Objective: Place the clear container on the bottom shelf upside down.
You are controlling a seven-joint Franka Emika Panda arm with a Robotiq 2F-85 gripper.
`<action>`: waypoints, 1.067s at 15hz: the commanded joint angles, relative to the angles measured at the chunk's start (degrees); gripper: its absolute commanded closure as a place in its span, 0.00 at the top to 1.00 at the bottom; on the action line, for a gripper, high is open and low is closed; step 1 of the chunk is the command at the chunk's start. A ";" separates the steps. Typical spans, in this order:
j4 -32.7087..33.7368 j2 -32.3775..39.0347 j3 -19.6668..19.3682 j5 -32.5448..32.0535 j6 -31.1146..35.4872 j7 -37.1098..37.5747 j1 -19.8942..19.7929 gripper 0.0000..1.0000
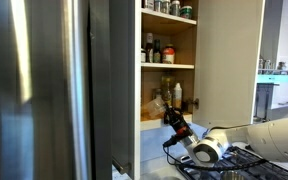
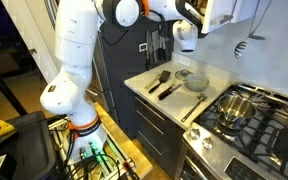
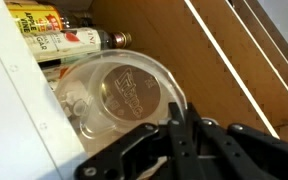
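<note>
While the clear container [image 3: 124, 95] sat right at the tip of the gripper [image 3: 179, 122], its round end faced the wrist camera. Its long axis therefore ran roughly straight out from the fingers, slanting steeply upward. The jaws were drawn together and looked pinched on the near rim of its thin wall, though the contact itself was hard to make out. Whether the container touched the board could not be told.

In an exterior view the gripper [image 1: 174, 120] was low inside the cupboard, just above the bottom shelf [image 1: 150, 122]. Bottles [image 3: 74, 30] stood close behind the container, and the wooden side wall [image 3: 199, 60] ran along its other side. Setting it mouth down would probably call for a wrist turn in that narrow gap, where the bottles seemed the likeliest thing to get knocked.
</note>
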 commanded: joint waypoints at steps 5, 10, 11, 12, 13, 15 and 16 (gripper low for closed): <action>0.17 1.04 0.07 0.00 0.04 -1.19 0.03 0.02; 0.10 0.88 -0.14 -0.16 0.19 -1.72 0.08 0.49; 0.08 0.86 -0.19 -0.19 0.28 -1.87 0.08 0.58; 0.08 0.84 -0.23 -0.24 0.32 -1.96 0.08 0.65; 0.14 0.67 -0.25 -0.33 0.34 -1.99 0.06 0.72; 0.16 -0.13 -0.41 -0.74 1.00 -2.11 0.06 0.86; 0.32 -0.59 -0.53 -0.91 1.57 -2.40 0.15 0.92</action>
